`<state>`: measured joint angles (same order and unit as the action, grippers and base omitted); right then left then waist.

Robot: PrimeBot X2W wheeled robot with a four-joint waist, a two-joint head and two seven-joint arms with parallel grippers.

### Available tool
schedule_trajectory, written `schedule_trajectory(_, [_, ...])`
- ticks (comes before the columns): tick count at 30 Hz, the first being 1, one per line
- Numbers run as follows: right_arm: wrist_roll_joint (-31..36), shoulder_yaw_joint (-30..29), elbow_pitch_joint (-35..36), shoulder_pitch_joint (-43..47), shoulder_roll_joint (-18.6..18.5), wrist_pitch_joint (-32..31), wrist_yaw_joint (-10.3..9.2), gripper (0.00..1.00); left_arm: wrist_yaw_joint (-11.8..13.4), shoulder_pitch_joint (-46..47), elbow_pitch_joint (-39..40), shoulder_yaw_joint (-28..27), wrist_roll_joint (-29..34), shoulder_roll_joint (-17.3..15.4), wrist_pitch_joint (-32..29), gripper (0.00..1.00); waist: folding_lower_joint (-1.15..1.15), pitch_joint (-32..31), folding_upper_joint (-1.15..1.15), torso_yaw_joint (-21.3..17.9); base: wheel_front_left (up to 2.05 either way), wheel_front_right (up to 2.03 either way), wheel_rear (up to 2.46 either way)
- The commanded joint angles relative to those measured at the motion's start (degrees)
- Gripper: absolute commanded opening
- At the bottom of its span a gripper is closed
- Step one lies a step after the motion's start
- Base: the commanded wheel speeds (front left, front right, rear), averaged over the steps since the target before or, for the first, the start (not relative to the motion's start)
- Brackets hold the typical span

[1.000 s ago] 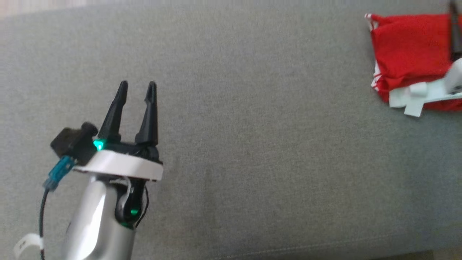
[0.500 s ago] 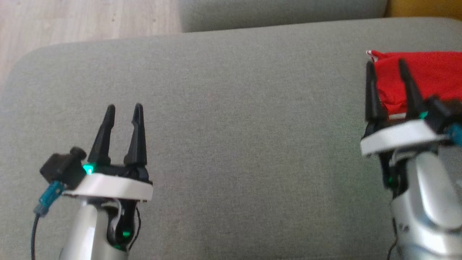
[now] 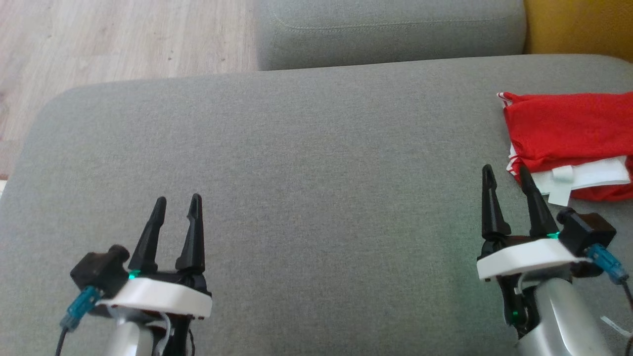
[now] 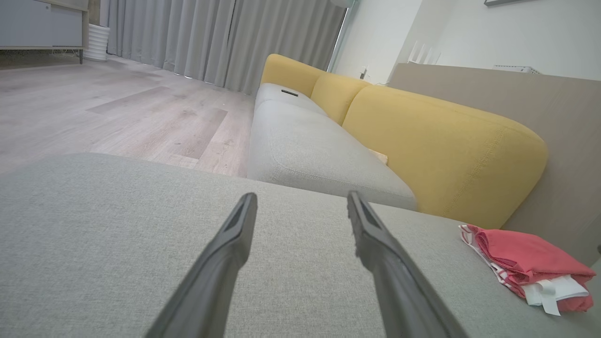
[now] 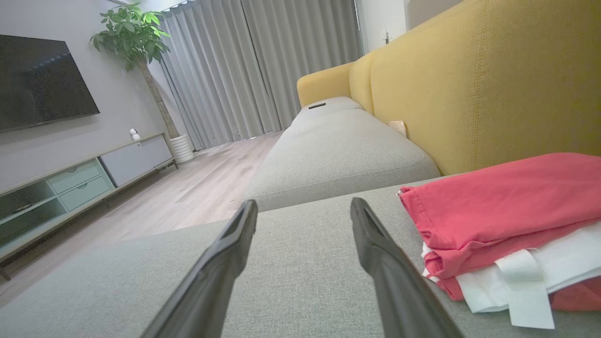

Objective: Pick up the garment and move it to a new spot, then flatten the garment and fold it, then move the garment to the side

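left gripper [image 3: 178,199] near left, low over grey cushion [image 3: 316,173], fingers spread, nothing between.
right gripper [image 3: 505,169] near right, fingers spread too, empty, tips just beside garment's near corner.
garment [image 3: 559,128] farther right on cushion: folded, red over white layer, below yellow backrest [image 3: 578,24].
risks:
- right fingers drift forward, catch loose white tab [image 3: 561,185], drag fold open
- sideways nudge shoves stack, top red layer slumps
- soft cushion lets layers slide
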<state>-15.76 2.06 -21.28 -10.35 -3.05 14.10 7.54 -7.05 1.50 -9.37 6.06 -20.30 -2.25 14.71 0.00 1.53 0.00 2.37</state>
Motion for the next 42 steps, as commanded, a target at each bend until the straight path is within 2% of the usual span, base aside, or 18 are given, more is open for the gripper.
schedule_trajectory(1, [-0.31, 1.60, 1.64, -1.33, 0.16, 0.74, -0.05, 1.00, 0.18, 1.97, 2.11, -2.17, 0.09, -0.63, 0.29, 1.00, 0.00, -0.05, 0.00, -0.10, 0.00, 0.00, 0.00])
schedule_trajectory(28, [-1.23, 2.83, 3.49, -1.44, 0.17, 0.89, -0.05, 1.00, 3.51, 2.64, 1.24, -3.03, -0.72, -0.63, 0.29, 1.00, 0.00, 0.24, 0.00, -1.38, 0.00, 0.00, 0.00])
schedule_trajectory(42, [-1.76, 3.29, 3.08, -1.58, 0.17, 0.89, -0.05, 1.00, 3.76, 2.24, 1.52, -3.82, -0.84, -0.63, 0.29, 1.00, 0.00, 0.25, 0.00, -1.56, 0.00, 0.00, 0.00])
